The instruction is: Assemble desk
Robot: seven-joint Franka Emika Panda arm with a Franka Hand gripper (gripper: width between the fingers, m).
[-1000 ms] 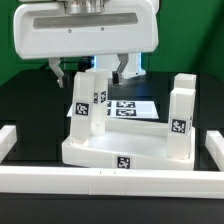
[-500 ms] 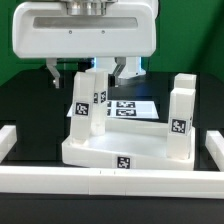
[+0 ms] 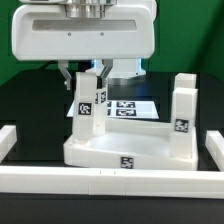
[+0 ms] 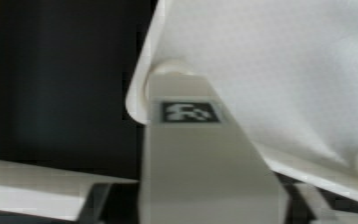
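So the tray-like tabletop point(image 3: 118, 152) sits on the black surface point(image 3: 30, 105), just behind the long white front rail point(image 3: 110, 181), with shorter rail pieces at either side. Inside the tray there are legs standing upright: one tall leg point(image 3: 86, 103) on the exterior view's left and another leg point(image 3: 181, 115) at the exterior view's right corner, both with square markers on their faces, plus a marker on the tray's front wall. A third block point(image 3: 99, 88) stands just behind the left leg, partly hidden. The marker board point(image 3: 132, 107) lies flat on the surface behind the tray. The end effector point(image 3: 84, 77) hangs right over the left leg, its fingers point(image 3: 66, 78) still partly open on both sides of the leg's top, looks like it's closing but not pinching it yet. The wrist view is super close up: a grey-looking leg face with a marker point(image 4: 194, 111) and a white curved shape filling much of the frame, hard to tell more than that.
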